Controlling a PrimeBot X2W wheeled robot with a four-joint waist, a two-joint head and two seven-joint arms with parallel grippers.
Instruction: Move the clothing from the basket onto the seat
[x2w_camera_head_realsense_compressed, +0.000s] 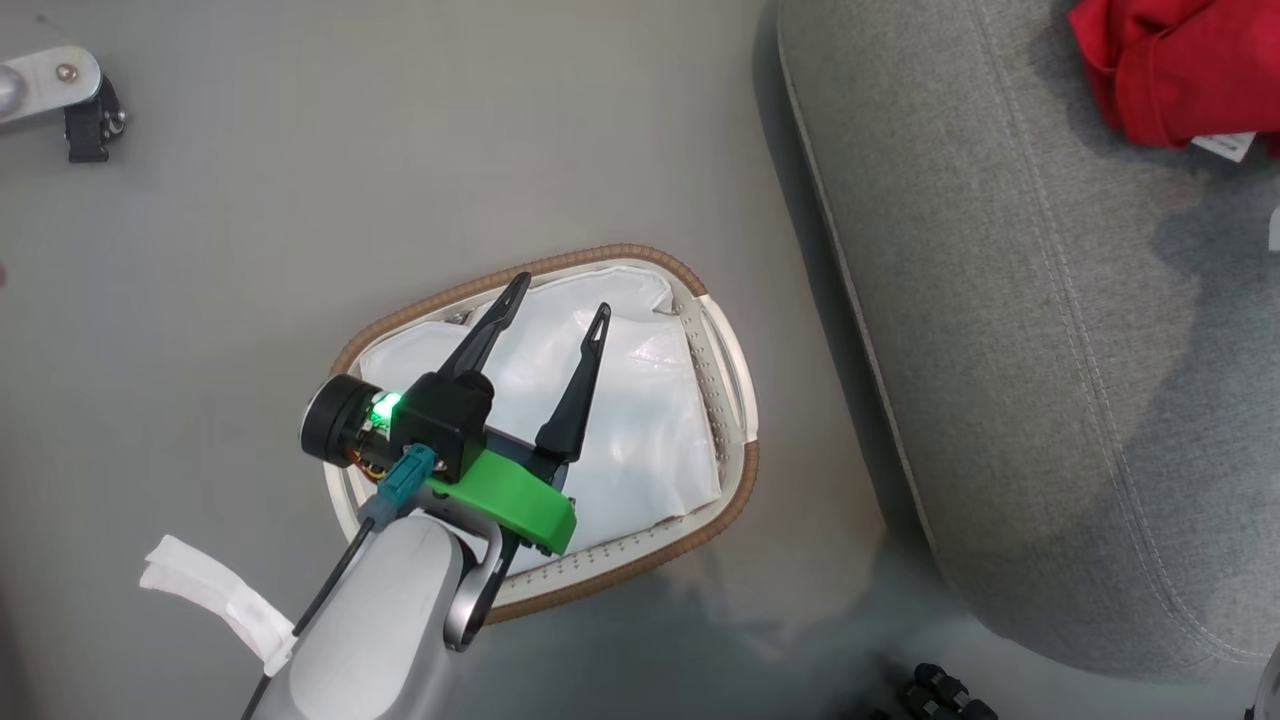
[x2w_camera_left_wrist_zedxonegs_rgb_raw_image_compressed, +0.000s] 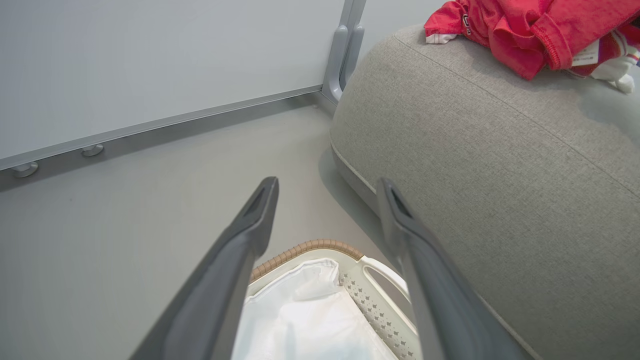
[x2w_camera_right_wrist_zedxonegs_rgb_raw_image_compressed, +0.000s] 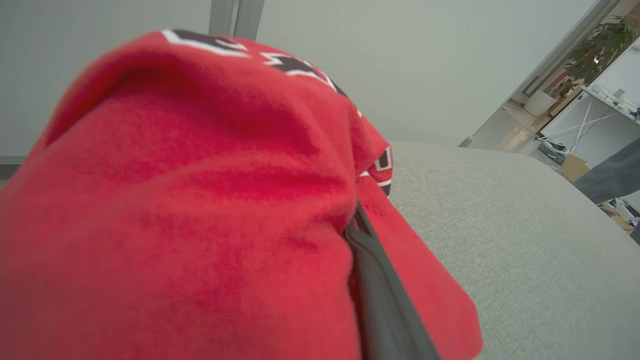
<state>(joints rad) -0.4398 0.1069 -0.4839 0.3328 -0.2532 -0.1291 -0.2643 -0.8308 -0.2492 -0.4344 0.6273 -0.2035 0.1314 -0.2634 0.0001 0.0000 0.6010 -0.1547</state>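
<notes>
The left claw (x2w_camera_head_realsense_compressed: 560, 296) hangs over the small oval white plastic basket (x2w_camera_head_realsense_compressed: 600, 255) with a brown woven rim. Its two long dark fingers are spread wide apart with nothing between them. A white cloth liner (x2w_camera_head_realsense_compressed: 640, 420) lies inside the basket. The basket stands on the grey floor (x2w_camera_head_realsense_compressed: 250, 250), just beside the big grey fabric seat (x2w_camera_head_realsense_compressed: 1050, 350). The bright red clothing (x2w_camera_head_realsense_compressed: 1150, 70) lies bunched up on the seat. Red cloth covers the right claw (x2w_camera_right_wrist_zedxonegs_rgb_raw_image_compressed: 320, 220) and hides all but one dark finger (x2w_camera_right_wrist_zedxonegs_rgb_raw_image_compressed: 382, 295), so I cannot tell if it is gripping or has let go.
</notes>
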